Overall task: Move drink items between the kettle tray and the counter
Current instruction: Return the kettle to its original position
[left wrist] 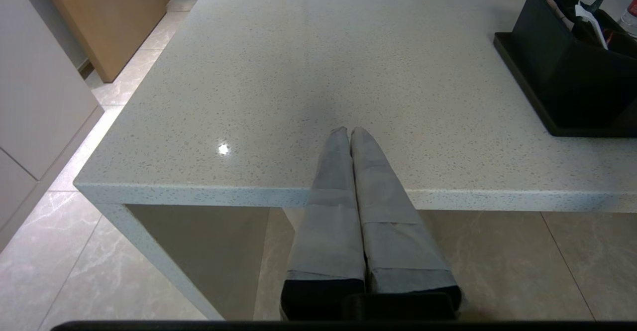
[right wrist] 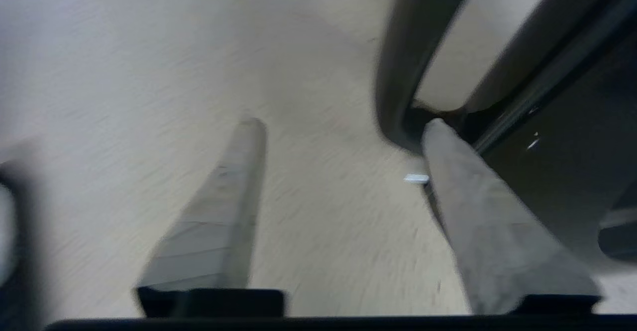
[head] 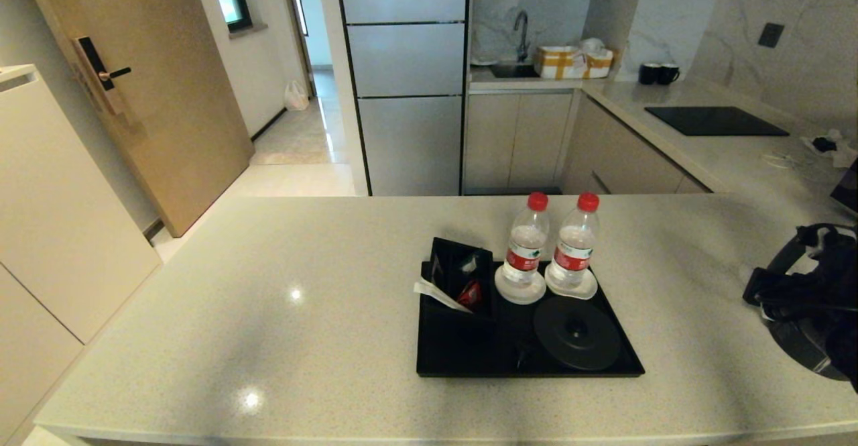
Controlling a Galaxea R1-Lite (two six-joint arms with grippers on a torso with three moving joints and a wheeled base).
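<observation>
Two clear water bottles with red caps (head: 526, 245) (head: 575, 245) stand on white coasters at the back of the black kettle tray (head: 462, 352). The round kettle base (head: 576, 332) on the tray is bare. The dark grey kettle (head: 798, 349) stands on the beige counter (head: 268, 312) at the far right, under my right arm. My right gripper (right wrist: 343, 124) is open, and one fingertip (right wrist: 438, 132) lies at the foot of the kettle's loop handle (right wrist: 395, 82). Nothing is between its fingers. My left gripper (left wrist: 348, 132) is shut and empty over the counter's front edge.
A black box of sachets (head: 462, 271) stands on the tray's left side. Behind, a second counter bears a black hob (head: 714, 121), two black mugs (head: 657, 74) and loose cables (head: 828, 144). The counter's left end drops to the floor (left wrist: 50, 251).
</observation>
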